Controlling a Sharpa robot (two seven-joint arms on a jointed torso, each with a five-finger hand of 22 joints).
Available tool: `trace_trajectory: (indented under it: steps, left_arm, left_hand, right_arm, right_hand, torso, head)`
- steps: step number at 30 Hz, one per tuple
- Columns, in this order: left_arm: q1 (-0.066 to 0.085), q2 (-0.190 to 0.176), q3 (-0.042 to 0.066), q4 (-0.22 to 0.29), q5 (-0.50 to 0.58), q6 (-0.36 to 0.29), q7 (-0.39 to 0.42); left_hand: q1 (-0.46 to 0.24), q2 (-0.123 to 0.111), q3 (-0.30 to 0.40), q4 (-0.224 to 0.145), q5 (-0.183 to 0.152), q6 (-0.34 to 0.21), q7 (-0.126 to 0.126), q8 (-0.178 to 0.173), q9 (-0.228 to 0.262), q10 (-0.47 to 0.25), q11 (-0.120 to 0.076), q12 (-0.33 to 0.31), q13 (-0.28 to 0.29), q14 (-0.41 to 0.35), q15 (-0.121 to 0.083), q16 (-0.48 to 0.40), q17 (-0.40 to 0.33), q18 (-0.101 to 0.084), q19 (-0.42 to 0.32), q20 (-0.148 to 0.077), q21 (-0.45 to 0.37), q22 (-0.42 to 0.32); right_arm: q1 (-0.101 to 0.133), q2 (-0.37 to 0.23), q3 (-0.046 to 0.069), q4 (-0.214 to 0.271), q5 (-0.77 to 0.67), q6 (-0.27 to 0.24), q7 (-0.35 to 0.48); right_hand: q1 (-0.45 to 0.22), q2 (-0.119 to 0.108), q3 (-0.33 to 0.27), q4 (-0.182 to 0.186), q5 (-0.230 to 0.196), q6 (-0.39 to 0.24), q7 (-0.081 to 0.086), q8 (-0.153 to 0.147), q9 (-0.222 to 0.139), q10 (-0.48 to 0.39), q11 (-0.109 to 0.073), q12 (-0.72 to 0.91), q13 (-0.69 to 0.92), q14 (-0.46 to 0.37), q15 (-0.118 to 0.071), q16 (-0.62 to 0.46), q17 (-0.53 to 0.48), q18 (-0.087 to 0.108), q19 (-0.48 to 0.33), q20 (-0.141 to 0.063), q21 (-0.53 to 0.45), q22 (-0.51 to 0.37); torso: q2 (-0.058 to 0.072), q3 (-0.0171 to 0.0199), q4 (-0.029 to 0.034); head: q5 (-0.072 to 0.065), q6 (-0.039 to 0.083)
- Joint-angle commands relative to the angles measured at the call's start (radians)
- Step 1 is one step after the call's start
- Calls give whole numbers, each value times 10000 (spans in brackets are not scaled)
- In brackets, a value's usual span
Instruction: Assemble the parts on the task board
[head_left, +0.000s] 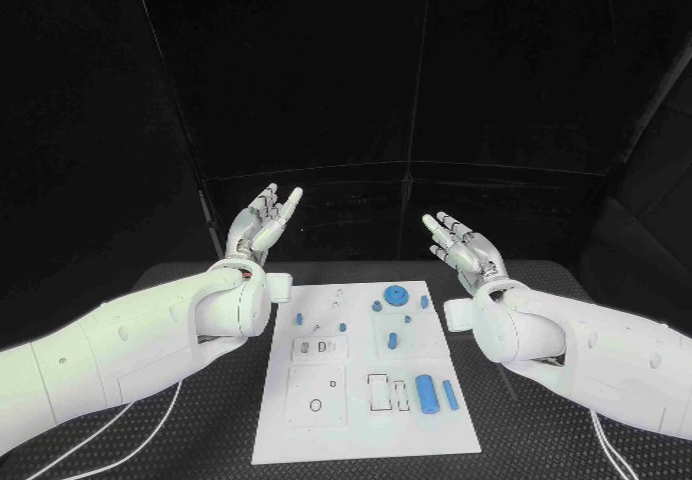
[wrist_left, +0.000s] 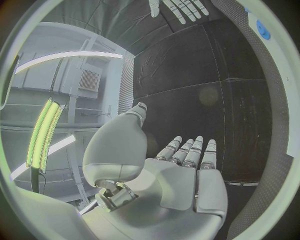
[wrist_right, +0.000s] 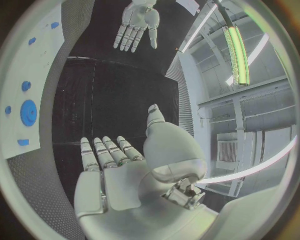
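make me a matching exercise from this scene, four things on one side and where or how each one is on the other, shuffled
Things:
1. left robot hand
2. right robot hand
3. round blue gear-like part
4. long blue cylinder part

Places or states:
A. lies on the task board near its far end
B. raised, fingers apart, holding nothing, off the board's left edge in the head view
C. lies on the board near its near right corner
D. raised, fingers apart, holding nothing, off the board's right edge in the head view

Pairs: 1-B, 2-D, 3-A, 4-C
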Motion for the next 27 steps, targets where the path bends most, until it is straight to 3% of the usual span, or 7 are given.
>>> trace_trajectory:
  steps: [1, 5, 6, 10, 14, 19, 27]
  left_arm:
    - [23, 13, 15, -7, -271, 548, 449]
    - [23, 13, 15, -7, -271, 548, 449]
    - [23, 13, 15, -7, -271, 548, 449]
    - [4, -246, 0, -28, -241, 1070, 306]
    - [1, -395, -3, 96, -242, 1201, 343]
    - [-3, -576, -5, 281, -242, 1363, 360]
    - [-24, -888, -5, 794, -427, 1807, 132]
  left_hand:
    - [477, 55, 76, 158, 74, 153, 897, 76, 23, 47, 186, 61, 22, 107, 146, 55, 27, 230, 11, 214, 72, 22]
    - [524, 188, 112, 147, 65, 270, 983, 94, 37, 161, 270, 80, 39, 361, 211, 110, 76, 232, 126, 263, 126, 58]
    - [555, 240, 123, 144, 62, 357, 1019, 107, 48, 252, 307, 94, 51, 582, 243, 164, 116, 220, 210, 277, 167, 82]
    - [789, 488, 175, 108, 18, 993, 1228, 221, 123, 1011, 512, 233, 146, 1920, 468, 559, 341, 87, 936, 336, 519, 274]
    - [1458, 604, 189, 5, 18, 2675, 1092, 595, 321, 3192, 783, 713, 377, 5033, 612, 1504, 793, -112, 4378, 293, 2179, 1099]
    - [2227, 621, 54, -171, 7, 5264, 992, 1121, 547, 7119, 472, 1547, 634, 7274, 86, 2135, 1002, 327, 6756, 211, 3296, 1468]
    - [2978, 658, -150, -462, 7, 7047, 853, 1210, 526, 8680, -77, 1584, 556, 10034, -687, 3017, 1804, 380, 9052, -516, 4384, 1807]
  right_arm:
    - [-58, 21, 113, -94, -1230, 1576, -695]
    - [-107, 25, 200, -158, -1433, 1844, -820]
    - [-110, 25, 205, -161, -1444, 1858, -827]
    - [-9, -21, 205, -628, -3817, 1208, -669]
    - [52, -37, 204, -711, -5300, 1053, -812]
    - [187, -39, 204, -823, -6878, 986, -1104]
    - [432, -8, 209, -990, -9358, 1276, -2038]
  right_hand:
    - [1675, 153, 101, -910, 51, 659, 1479, 143, 84, 865, 328, 141, 89, 928, 330, 183, 98, 336, 1002, 188, 537, 257]
    - [2702, 103, 483, -1922, -123, 2036, 1584, 414, 246, 2838, 481, 494, 273, 3344, 346, 692, 332, 530, 2661, 151, 1356, 622]
    - [2979, 56, 595, -2213, -85, 2883, 1548, 619, 353, 4133, 375, 791, 401, 4855, 192, 1104, 490, 674, 3607, 148, 1828, 830]
    - [3315, -34, 766, -2796, -136, 5545, 1246, 1217, 608, 6687, -8, 1468, 512, 7149, -294, 1686, 562, 1131, 5260, 118, 2690, 1131]
    - [3476, -3, 860, -3281, -125, 7021, 973, 1434, 630, 7817, -363, 1612, 396, 8460, -686, 1905, 566, 1233, 6165, -151, 3202, 1283]
    - [3563, 107, 927, -3815, -9, 7716, 753, 1353, 513, 8808, -674, 1452, 363, 9879, -1167, 2105, 648, 1229, 7064, -650, 3939, 1592]
    - [3597, -216, 862, -3797, 453, 8561, 364, 1164, 440, 10160, -1205, 1131, 382, 12446, -1946, 3283, 1440, 1189, 8351, -1538, 6197, 2842]
  torso:
    - [-2, -1, -2]
    - [-2, -1, -2]
    - [-2, -1, -2]
    - [87, -3, -15]
    - [221, 3, -14]
    - [443, 26, 4]
    - [773, 58, 71]
  head:
    - [1, -2]
    - [1, -2]
    - [1, -2]
    - [48, -213]
    - [63, -184]
    - [35, -125]
    - [-71, -37]
